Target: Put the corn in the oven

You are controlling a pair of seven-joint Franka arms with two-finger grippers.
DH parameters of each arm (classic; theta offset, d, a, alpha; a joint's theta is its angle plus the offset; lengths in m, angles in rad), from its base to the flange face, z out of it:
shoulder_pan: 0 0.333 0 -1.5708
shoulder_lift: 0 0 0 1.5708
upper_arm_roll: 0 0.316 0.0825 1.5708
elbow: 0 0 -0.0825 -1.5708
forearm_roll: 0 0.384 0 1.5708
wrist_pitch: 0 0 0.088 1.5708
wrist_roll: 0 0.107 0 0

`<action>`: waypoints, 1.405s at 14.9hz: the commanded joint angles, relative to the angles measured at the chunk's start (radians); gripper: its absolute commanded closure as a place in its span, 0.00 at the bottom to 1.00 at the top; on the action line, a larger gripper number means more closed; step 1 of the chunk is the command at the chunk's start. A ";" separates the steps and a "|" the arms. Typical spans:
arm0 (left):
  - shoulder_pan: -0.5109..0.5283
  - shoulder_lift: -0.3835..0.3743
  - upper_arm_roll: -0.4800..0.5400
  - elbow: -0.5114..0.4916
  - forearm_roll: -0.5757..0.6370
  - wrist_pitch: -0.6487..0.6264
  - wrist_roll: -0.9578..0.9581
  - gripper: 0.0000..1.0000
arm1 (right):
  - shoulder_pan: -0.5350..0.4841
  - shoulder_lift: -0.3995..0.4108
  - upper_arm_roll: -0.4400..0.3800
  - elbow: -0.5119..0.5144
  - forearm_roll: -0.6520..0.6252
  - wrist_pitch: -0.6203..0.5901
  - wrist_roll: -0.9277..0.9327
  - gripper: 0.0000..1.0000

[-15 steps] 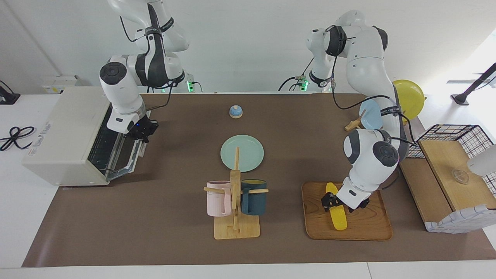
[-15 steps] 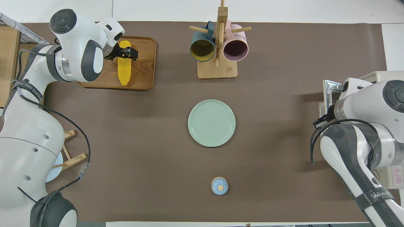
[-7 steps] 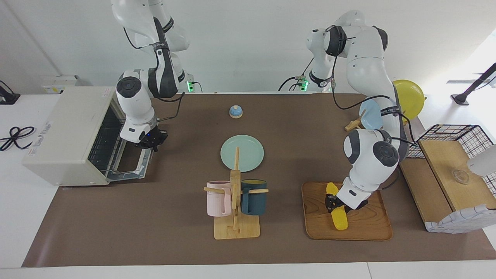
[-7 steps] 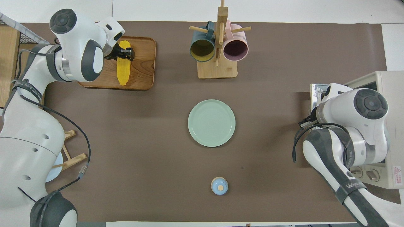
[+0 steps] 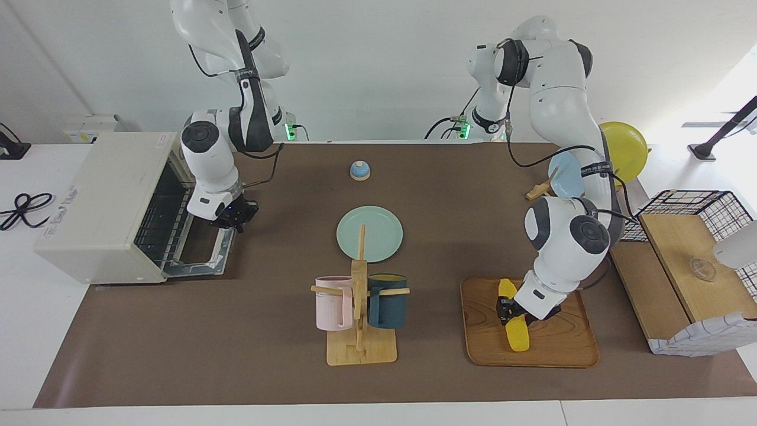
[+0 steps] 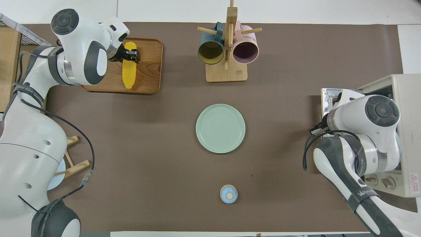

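Note:
The yellow corn lies on a wooden tray toward the left arm's end of the table. My left gripper is down on the cob near its middle, shut on it, and the cob rests on the tray. The cream-white oven stands at the right arm's end, its door dropped open and the wire rack showing inside. My right gripper is shut at the door's free edge; whether it grips the handle does not show.
A mug rack with a pink and a dark blue mug stands mid-table, with a green plate nearer the robots and a small blue knob nearer still. A wire-and-wood basket and racked plates sit past the tray.
My left gripper has closed on the corn. My right arm swung out from the oven, bringing the door from half open to fully down.

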 commanded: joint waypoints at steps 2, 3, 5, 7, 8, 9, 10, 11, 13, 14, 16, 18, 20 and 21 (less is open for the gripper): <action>-0.010 -0.046 0.011 0.024 -0.039 -0.103 -0.005 1.00 | 0.005 -0.005 -0.013 -0.041 0.015 0.036 0.016 1.00; -0.012 -0.065 0.011 0.024 -0.040 -0.122 -0.011 1.00 | 0.005 -0.002 -0.013 -0.041 0.015 0.044 0.016 1.00; -0.012 -0.106 0.009 0.022 -0.040 -0.168 -0.031 1.00 | 0.005 0.000 -0.013 -0.045 0.016 0.051 0.018 1.00; -0.013 -0.172 0.008 0.003 -0.051 -0.235 -0.032 1.00 | 0.017 0.001 -0.011 -0.042 0.018 0.053 0.021 1.00; -0.019 -0.209 0.006 -0.013 -0.052 -0.274 -0.042 1.00 | 0.048 0.004 -0.011 -0.035 0.045 0.053 0.041 1.00; -0.044 -0.246 0.006 -0.037 -0.052 -0.307 -0.066 1.00 | 0.083 0.010 -0.011 -0.007 0.082 0.036 0.065 1.00; -0.058 -0.287 0.006 -0.068 -0.052 -0.324 -0.093 1.00 | 0.106 0.018 -0.011 0.023 0.099 0.003 0.087 1.00; -0.084 -0.324 0.006 -0.108 -0.052 -0.326 -0.132 1.00 | 0.124 0.027 -0.011 0.061 0.099 -0.040 0.114 1.00; -0.134 -0.391 0.006 -0.184 -0.052 -0.320 -0.202 1.00 | 0.131 0.041 -0.011 0.149 0.101 -0.149 0.143 1.00; -0.157 -0.421 0.006 -0.221 -0.052 -0.321 -0.221 1.00 | 0.129 0.056 -0.011 0.193 0.101 -0.197 0.144 1.00; -0.200 -0.464 0.006 -0.283 -0.052 -0.312 -0.268 1.00 | 0.123 0.069 -0.011 0.246 0.101 -0.234 0.147 0.96; -0.243 -0.478 0.005 -0.312 -0.052 -0.309 -0.325 1.00 | 0.118 0.067 -0.013 0.254 0.101 -0.226 0.142 0.34; -0.289 -0.499 0.004 -0.359 -0.052 -0.268 -0.383 1.00 | 0.108 0.067 -0.013 0.255 0.101 -0.222 0.133 0.00; -0.320 -0.516 0.004 -0.405 -0.052 -0.222 -0.419 1.00 | 0.099 0.067 -0.013 0.254 0.101 -0.222 0.133 0.00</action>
